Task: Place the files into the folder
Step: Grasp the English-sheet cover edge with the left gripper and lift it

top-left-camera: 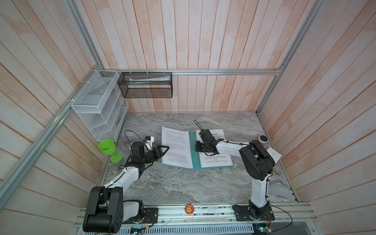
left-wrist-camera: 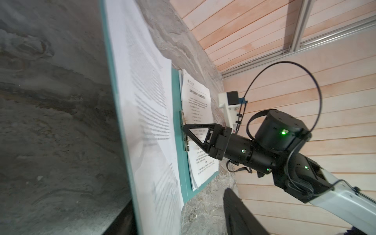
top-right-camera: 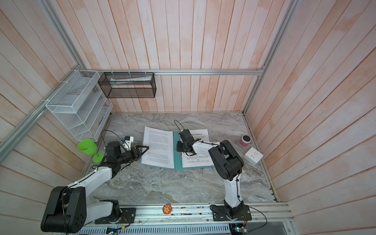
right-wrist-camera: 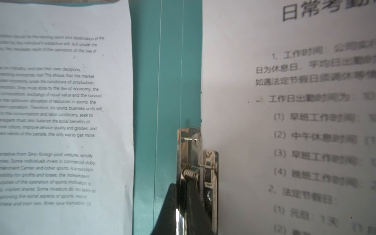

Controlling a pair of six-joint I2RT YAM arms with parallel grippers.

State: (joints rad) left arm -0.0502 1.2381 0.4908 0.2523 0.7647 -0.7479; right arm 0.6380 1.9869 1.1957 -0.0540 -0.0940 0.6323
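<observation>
The teal-green folder (top-left-camera: pixel 194 158) (top-right-camera: pixel 176 162) lies open on the marble table. One stack of the files (top-left-camera: pixel 176 146) (top-right-camera: pixel 157 146) rests on its left cover. A second stack (top-left-camera: pixel 215 160) (right-wrist-camera: pixel 284 122) sits on the right cover, its edge under the metal clip (right-wrist-camera: pixel 195 158) (left-wrist-camera: pixel 186 140) by the spine. My right gripper (right-wrist-camera: pixel 181 195) (left-wrist-camera: pixel 184 130) points down at the spine, shut on the clip's lever. At the left cover's outer edge my left gripper (top-left-camera: pixel 165 149) (top-right-camera: pixel 146 149) (left-wrist-camera: pixel 179 201) is open, with the cover's edge and its sheets between the jaws.
A green goblet (top-left-camera: pixel 107 147) stands at the table's left edge. A pink cup (top-left-camera: pixel 263 139) and a white socket box (top-left-camera: pixel 274 153) sit at the right. On the walls hang a white wire rack (top-left-camera: pixel 97 103) and a black mesh basket (top-left-camera: pixel 146 85).
</observation>
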